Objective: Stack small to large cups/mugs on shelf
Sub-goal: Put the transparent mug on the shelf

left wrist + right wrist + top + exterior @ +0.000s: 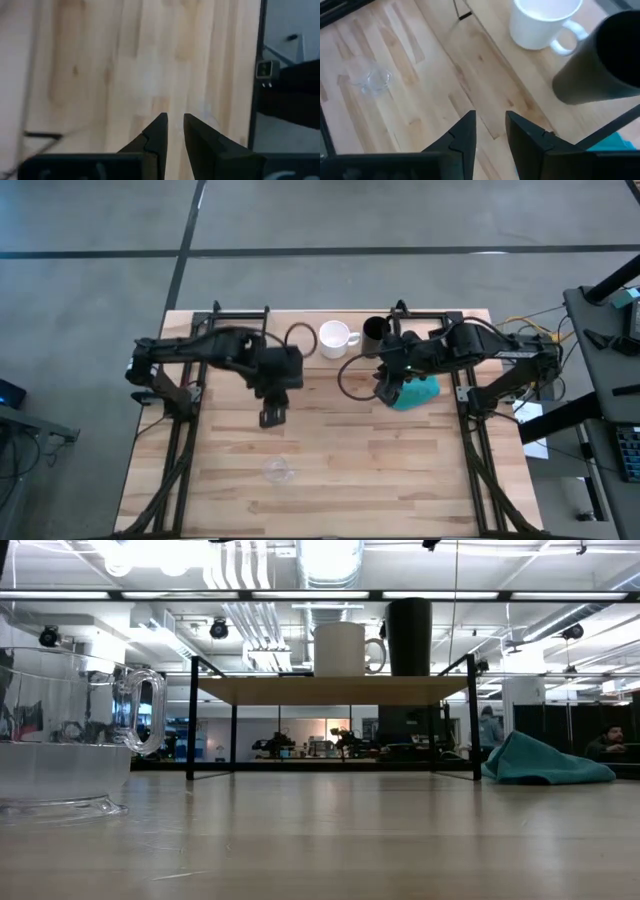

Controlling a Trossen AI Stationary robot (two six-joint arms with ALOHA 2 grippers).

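Note:
The shelf stands at the table's far edge on thin black legs. On it the white mug and, to its right, the taller black cup stand upright on their bases. The clear glass cup stands on the tabletop near the near edge. My left gripper hovers over bare wood, on the far side of the glass, fingers a narrow gap apart. My right gripper hangs just on the near side of the black cup, holding nothing, its fingers slightly apart.
A crumpled teal cloth lies on the table right beside my right gripper. Black frame rails run along the table's left and right sides. Bare wood lies between the glass cup and the shelf.

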